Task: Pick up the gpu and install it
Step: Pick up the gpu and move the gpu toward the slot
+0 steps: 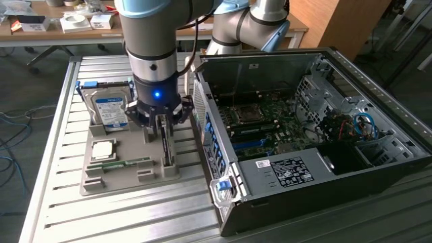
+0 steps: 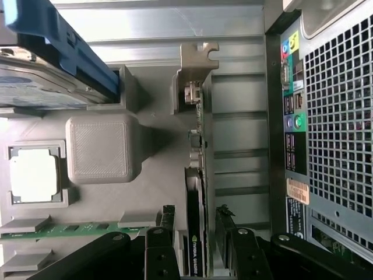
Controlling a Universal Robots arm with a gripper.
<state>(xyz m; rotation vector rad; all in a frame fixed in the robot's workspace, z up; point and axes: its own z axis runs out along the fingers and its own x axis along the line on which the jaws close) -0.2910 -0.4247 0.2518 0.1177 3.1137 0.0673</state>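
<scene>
The arm's (image 1: 152,45) jaws stand part open, straddling the gpu (image 2: 194,210) without gripping it. The gpu stands on edge in a grey tray (image 1: 121,179) on the counter (image 1: 101,217), beside the open computer case (image 1: 324,167). The wrist view shows a gap either side of the card; the exterior view shows the case's motherboard (image 1: 270,124).
</scene>
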